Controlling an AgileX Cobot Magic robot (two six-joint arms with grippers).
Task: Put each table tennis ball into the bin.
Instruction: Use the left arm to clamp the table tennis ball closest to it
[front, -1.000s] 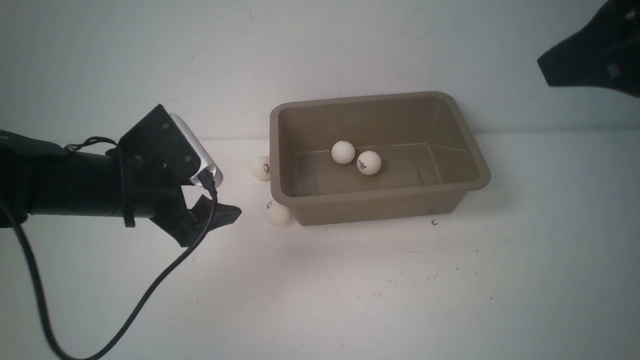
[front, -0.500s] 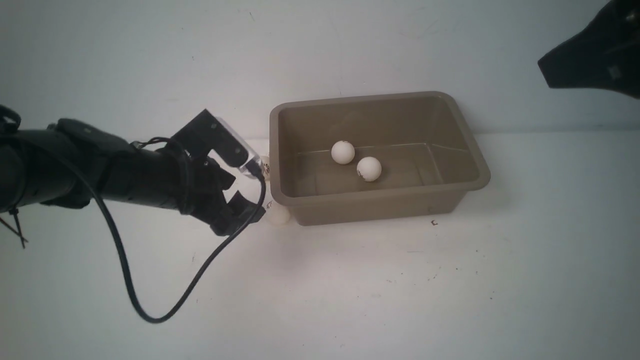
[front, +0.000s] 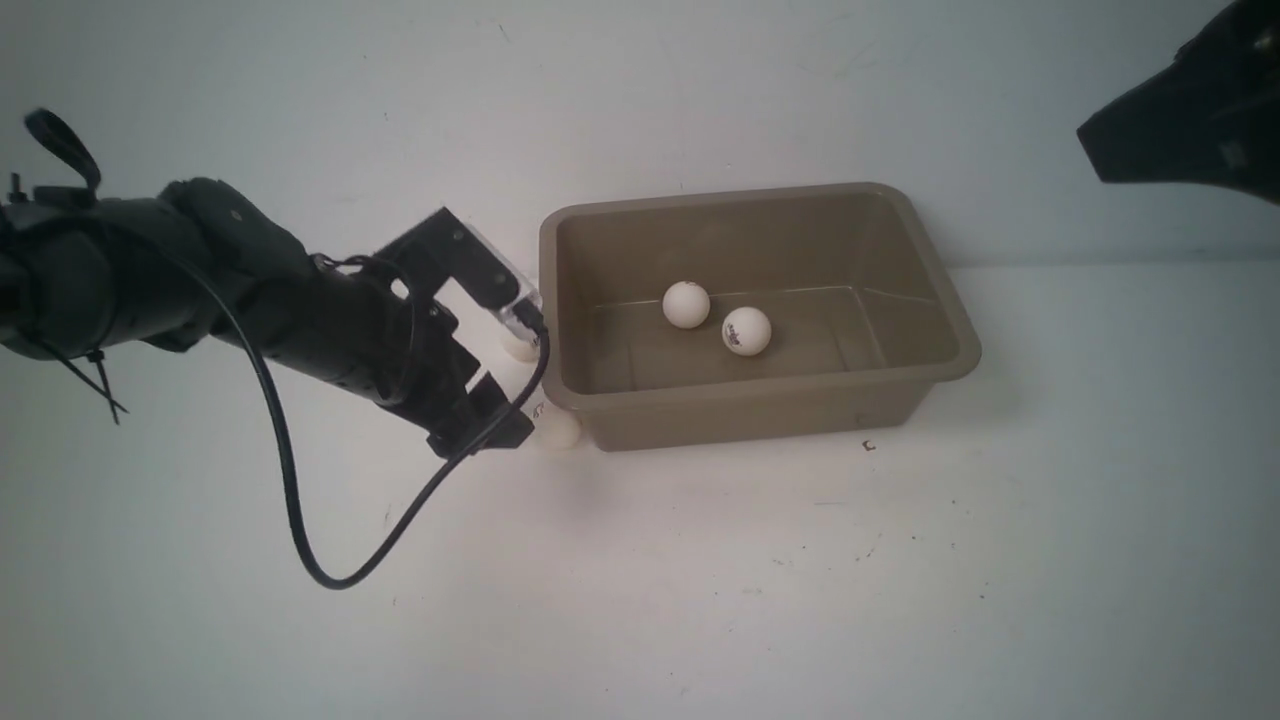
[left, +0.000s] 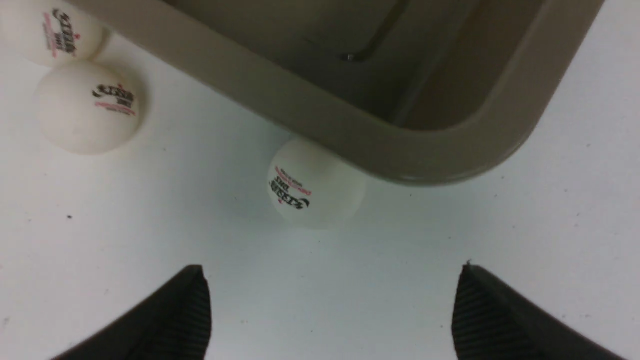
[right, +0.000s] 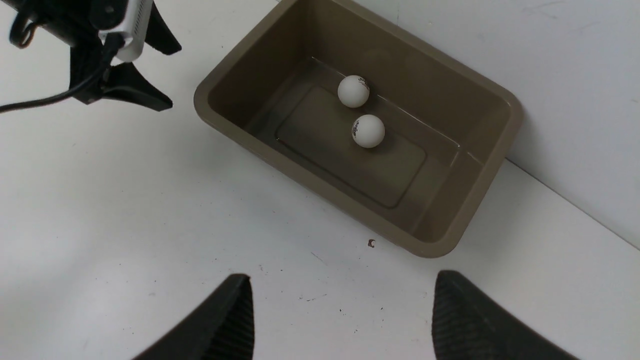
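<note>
Table tennis balls in two groups, five in sight. Inside the bin (front: 750, 420), on its floor: rear ball (front: 686, 304) and front ball (front: 747, 331), just beside each other with a slight gap, the front one with its dark logo toward the robot. Outside, on the table (front: 700, 600), along the bin's left end: corner ball (left: 312, 185) tucked against the near-left corner, partly under the flared rim; farther along that wall, second ball (left: 87, 107) and third ball (left: 45, 30), close together, whether touching not clear. Left gripper (left: 332, 266) low over the table, jaws spread wide with nothing between them, pointed at the corner ball, near it but short of contact. Right gripper (right: 342, 276) high up on the right, well apart from the bin, jaws parted and empty.
</note>
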